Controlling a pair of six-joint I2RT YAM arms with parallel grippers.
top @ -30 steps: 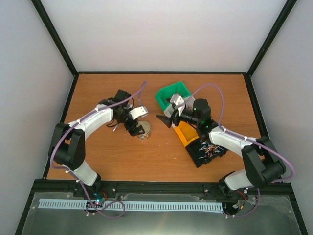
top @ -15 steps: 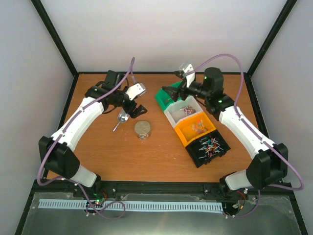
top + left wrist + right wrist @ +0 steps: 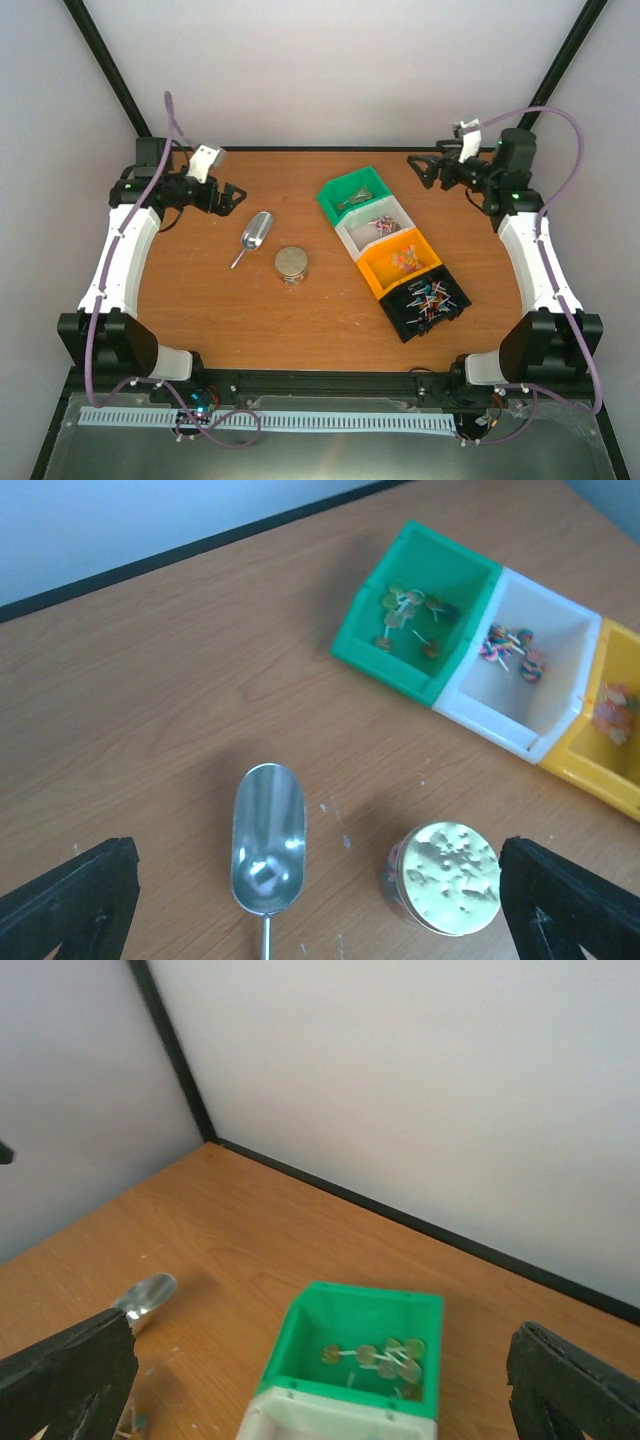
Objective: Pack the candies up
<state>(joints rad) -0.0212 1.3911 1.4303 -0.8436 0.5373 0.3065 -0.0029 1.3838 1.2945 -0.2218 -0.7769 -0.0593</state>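
Tiny wrapped mixed-colour candies (image 3: pixel 428 300): on the brown wooden worktop (image 3: pixel 200 300), in the row of green, white, orange, black plastic bins (image 3: pixel 370 275). With left end effector (image 3: pixel 233 198) and right end effector (image 3: pixel 418 172) spread wide, empty, best to grip the silver metal scoop (image 3: pixel 254 234) by its handle, bowl level; uncap the small clear round jar (image 3: pixel 292 264) first, if lidded.
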